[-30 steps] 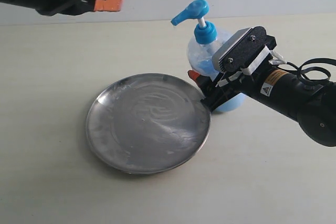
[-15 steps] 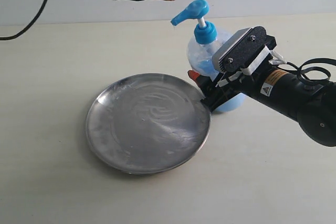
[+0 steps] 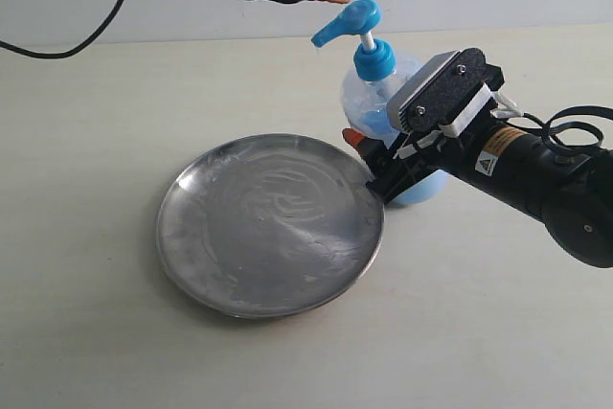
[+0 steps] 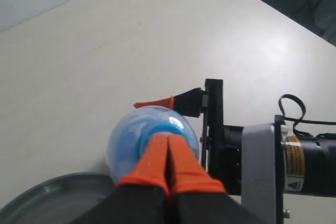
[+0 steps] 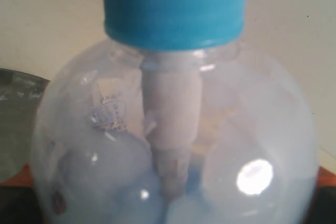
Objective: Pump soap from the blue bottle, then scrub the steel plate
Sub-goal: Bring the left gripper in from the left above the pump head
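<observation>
Two tools: left tool (image 4: 168, 148), clenched, hangs just above the pump (image 3: 349, 21); right tool (image 3: 379, 162) grasps the upright bottle (image 3: 372, 95).

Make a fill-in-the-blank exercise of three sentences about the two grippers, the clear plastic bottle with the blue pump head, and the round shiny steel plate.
1. The right gripper clasps the body of the clear plastic ___ that carries the bright blue pump head.
2. The left gripper, its orange fingertips pressed together, hovers ___ the pump head.
3. In the exterior view, the round shiny steel plate lies to the ___ of the blue bottle.

Missing words: bottle; above; left
</observation>
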`<state>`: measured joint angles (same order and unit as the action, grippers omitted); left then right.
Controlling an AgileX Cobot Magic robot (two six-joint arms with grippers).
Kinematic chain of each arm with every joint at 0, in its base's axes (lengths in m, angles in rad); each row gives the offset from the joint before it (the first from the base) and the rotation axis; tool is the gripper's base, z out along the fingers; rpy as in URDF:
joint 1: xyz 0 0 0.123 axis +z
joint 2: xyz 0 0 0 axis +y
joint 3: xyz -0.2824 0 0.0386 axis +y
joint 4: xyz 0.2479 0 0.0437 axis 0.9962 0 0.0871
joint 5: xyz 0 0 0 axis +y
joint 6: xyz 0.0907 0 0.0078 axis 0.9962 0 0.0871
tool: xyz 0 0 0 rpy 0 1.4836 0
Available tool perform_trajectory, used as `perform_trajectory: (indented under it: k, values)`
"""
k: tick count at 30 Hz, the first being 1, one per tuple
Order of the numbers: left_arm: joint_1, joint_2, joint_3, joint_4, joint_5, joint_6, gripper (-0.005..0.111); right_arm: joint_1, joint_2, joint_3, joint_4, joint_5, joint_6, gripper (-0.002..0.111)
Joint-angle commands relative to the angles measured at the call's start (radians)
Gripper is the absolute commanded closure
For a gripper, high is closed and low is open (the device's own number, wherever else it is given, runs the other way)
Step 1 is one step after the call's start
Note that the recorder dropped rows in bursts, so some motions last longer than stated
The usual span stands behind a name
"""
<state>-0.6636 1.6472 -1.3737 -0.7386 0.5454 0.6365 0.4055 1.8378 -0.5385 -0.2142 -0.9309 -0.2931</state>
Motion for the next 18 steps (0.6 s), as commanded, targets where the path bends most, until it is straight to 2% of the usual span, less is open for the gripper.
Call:
perform_trajectory:
  k: [1, 7, 18]
  values:
    - [-0.023, 0.003, -0.009, 0.004, -0.030, 0.020, 0.107, 0.002, -0.007, -0.008, -0.007, -0.021, -0.011, 0.108]
    - [-0.023, 0.005, -0.009, 0.004, -0.073, 0.020, 0.107, 0.002, -0.007, -0.008, -0.007, -0.021, -0.011, 0.108]
    - [-0.023, 0.063, -0.009, -0.005, -0.073, 0.018, 0.107, 0.002, -0.007, -0.008, -0.007, -0.021, -0.010, 0.108]
